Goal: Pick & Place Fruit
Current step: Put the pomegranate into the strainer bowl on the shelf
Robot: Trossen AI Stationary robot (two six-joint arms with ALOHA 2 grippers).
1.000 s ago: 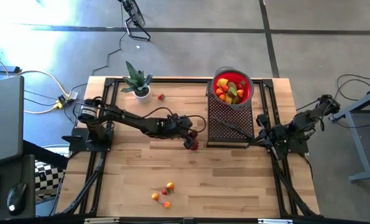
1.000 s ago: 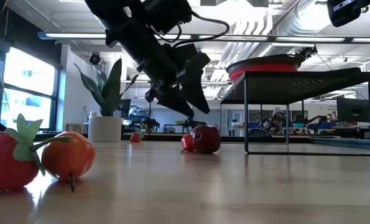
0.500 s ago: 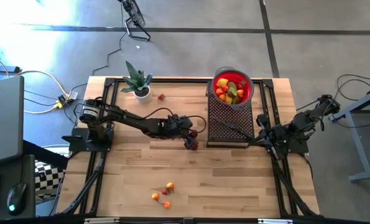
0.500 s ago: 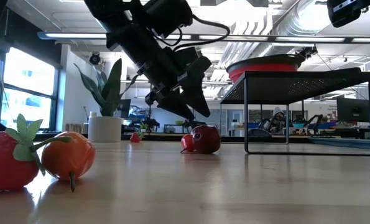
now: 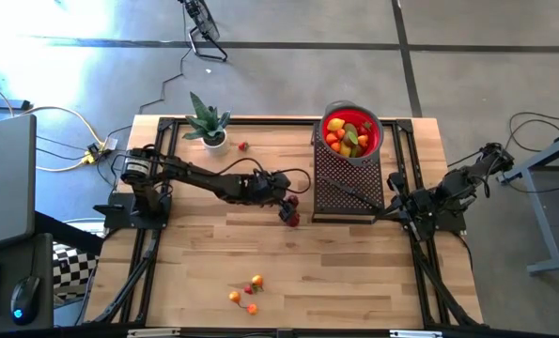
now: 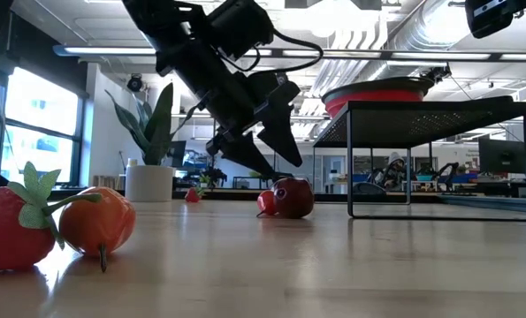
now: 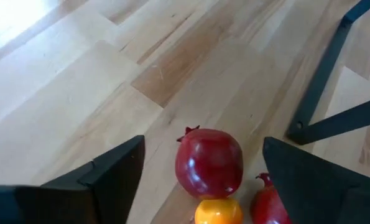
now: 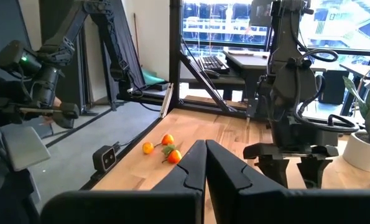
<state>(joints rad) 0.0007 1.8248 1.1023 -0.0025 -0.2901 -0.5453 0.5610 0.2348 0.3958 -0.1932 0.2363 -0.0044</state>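
The table (image 5: 288, 282) of pale wood carries everything, with a dark arm mounted at each side. The left arm (image 5: 199, 178) reaches from the left edge towards the middle, and the right arm (image 5: 448, 197) waits folded at the right edge. A black mesh stand (image 5: 347, 188) sits right of centre, towards the far side, and the red bowl (image 5: 377, 141) rests on its far end, filled with fruit (image 5: 347, 136) in orange, yellow and green. A potted plant (image 5: 207, 122) stands at the far left. The left gripper (image 5: 287, 200) hangs just above the table beside the stand's left edge, its fingers (image 7: 110, 180) spread wide and gripping nothing. Directly below it lies a small cluster of fruit: a dark red pomegranate (image 7: 209, 162) between the fingers, with a small orange fruit (image 7: 217, 211) and another red one (image 7: 268, 202) touching it on the near side. The right gripper (image 8: 204, 163) has its fingers pressed together, empty. A lone strawberry (image 5: 243, 145) lies just right of the plant. Near the front edge, left of centre, four more fruits (image 5: 246, 294) sit together, orange and red, well apart from the rest.
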